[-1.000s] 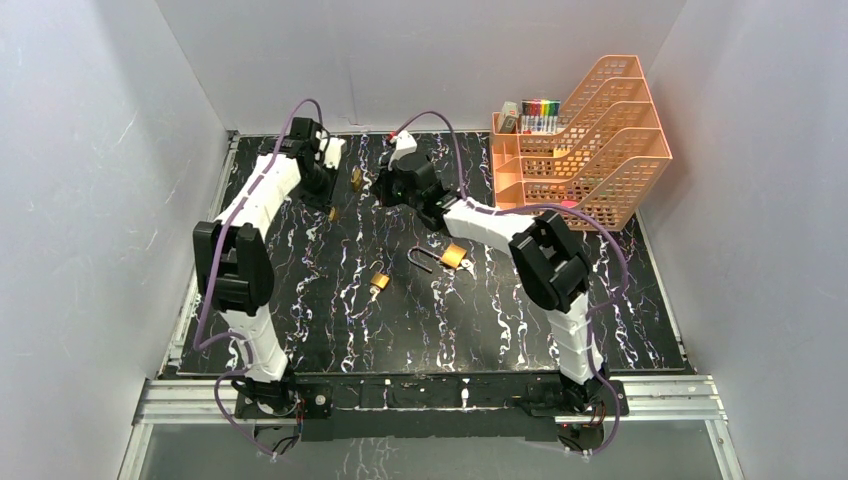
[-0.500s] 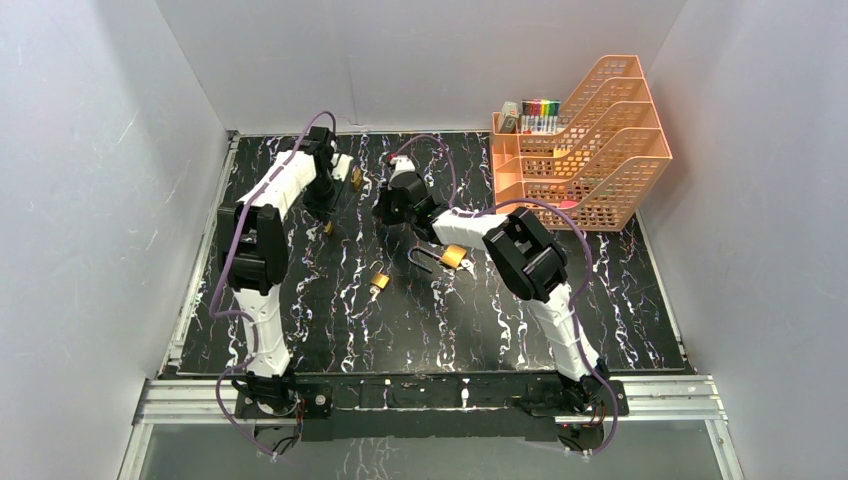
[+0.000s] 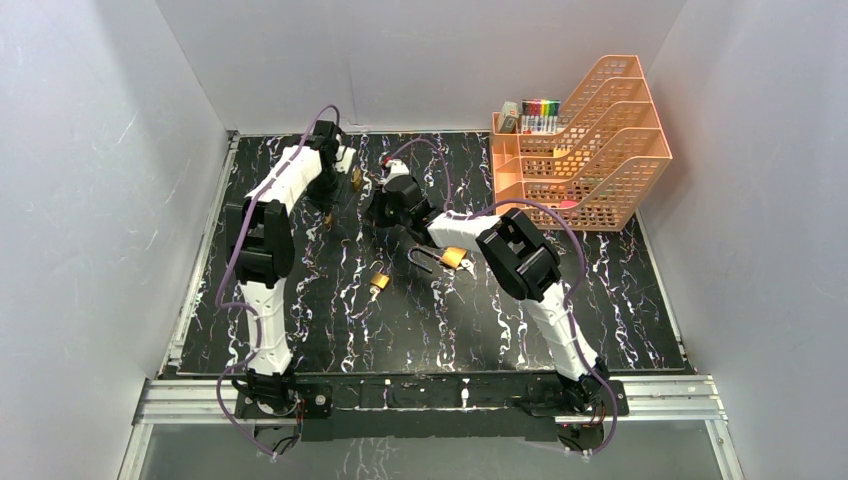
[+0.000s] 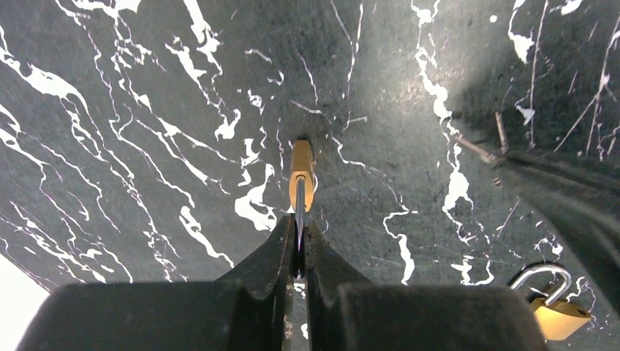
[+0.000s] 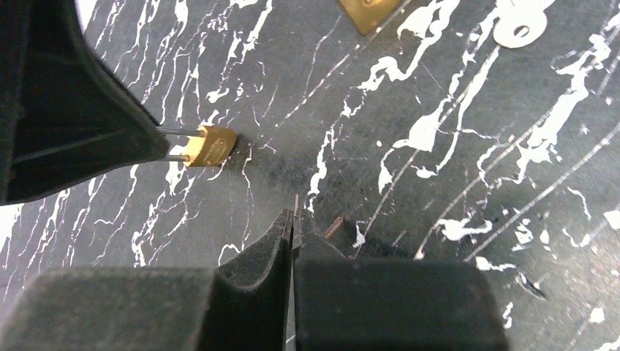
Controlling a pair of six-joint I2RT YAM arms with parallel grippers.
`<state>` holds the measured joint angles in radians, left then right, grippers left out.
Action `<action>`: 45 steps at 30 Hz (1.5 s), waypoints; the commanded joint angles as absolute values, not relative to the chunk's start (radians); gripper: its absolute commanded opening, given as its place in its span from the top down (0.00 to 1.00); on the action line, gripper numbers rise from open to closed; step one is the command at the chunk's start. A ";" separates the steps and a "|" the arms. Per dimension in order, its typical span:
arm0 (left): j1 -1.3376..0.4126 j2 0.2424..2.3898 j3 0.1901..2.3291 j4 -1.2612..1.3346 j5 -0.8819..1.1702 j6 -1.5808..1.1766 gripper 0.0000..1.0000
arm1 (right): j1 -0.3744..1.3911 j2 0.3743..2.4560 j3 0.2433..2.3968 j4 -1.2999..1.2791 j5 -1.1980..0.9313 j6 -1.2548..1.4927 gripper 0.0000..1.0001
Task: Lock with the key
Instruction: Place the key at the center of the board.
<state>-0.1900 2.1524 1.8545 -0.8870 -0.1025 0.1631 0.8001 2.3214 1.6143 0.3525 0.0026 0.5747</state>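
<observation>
My left gripper [image 4: 299,245] is shut on the thin shackle of a small brass padlock [image 4: 300,178] and holds it just above the table. In the right wrist view this padlock [image 5: 210,145] sticks out of the left fingers [image 5: 88,124] on its two shackle bars. My right gripper [image 5: 294,217] is shut on a thin key [image 5: 295,204], of which only the blade tip shows. The tip is right of the padlock and apart from it. In the top view the left gripper [image 3: 327,203] and right gripper [image 3: 378,207] face each other at the table's far middle.
Another brass padlock [image 3: 354,180] lies beside the left gripper. A padlock with an open shackle [image 3: 450,256] and one with a key [image 3: 378,282] lie mid-table. A padlock [image 4: 557,312] shows at the lower right of the left wrist view. The orange tray rack [image 3: 585,140] stands at the back right.
The right gripper has moved down and nearer, closing in on the left gripper. The left arm's elbow has swung inward while its gripper stayed with the padlock.
</observation>
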 commanded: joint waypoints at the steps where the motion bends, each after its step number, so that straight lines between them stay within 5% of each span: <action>1: -0.211 2.198 1.932 -0.925 -0.124 0.161 1.00 | 0.804 2.350 1.675 0.429 -0.040 0.587 0.83; 9: -0.216 2.238 2.021 -0.967 -0.148 0.162 0.65 | 0.794 2.331 1.672 0.428 -0.054 0.562 0.53; 14: -0.216 2.237 2.089 -0.980 -0.163 0.172 0.57 | 0.779 2.237 1.580 0.458 -0.051 0.511 0.48; 19: -0.215 2.226 2.144 -0.990 -0.178 0.177 0.51 | 0.778 2.061 1.434 0.484 -0.046 0.384 0.31; 25: -0.215 2.151 2.166 -0.961 -0.122 0.149 0.47 | 0.814 1.870 1.293 0.397 -0.106 0.219 0.28; 31: -0.204 1.922 1.957 -0.750 0.051 0.073 0.39 | 0.936 1.807 1.234 0.200 -0.051 0.034 0.17; 34: -0.192 1.775 1.785 -0.611 0.100 0.007 0.32 | 0.969 1.838 1.263 0.033 0.089 0.145 0.17; 36: -0.181 1.683 1.677 -0.524 0.106 -0.054 0.11 | 0.976 1.848 1.268 -0.038 0.125 0.302 0.18; 37: -0.175 1.645 1.628 -0.484 0.111 -0.078 0.07 | 0.984 1.851 1.268 -0.054 0.141 0.383 0.18; 41: -0.155 1.523 1.489 -0.384 0.160 -0.145 0.02 | 1.019 1.890 1.376 -0.162 0.198 0.720 0.17; 45: -0.149 1.461 1.426 -0.362 0.177 -0.173 0.02 | 1.021 1.950 1.557 -0.426 0.304 1.104 0.02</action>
<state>-0.1567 1.4997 1.4834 -0.4347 0.1275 -0.1086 1.0111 1.9286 1.3674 -0.1855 0.1604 0.6594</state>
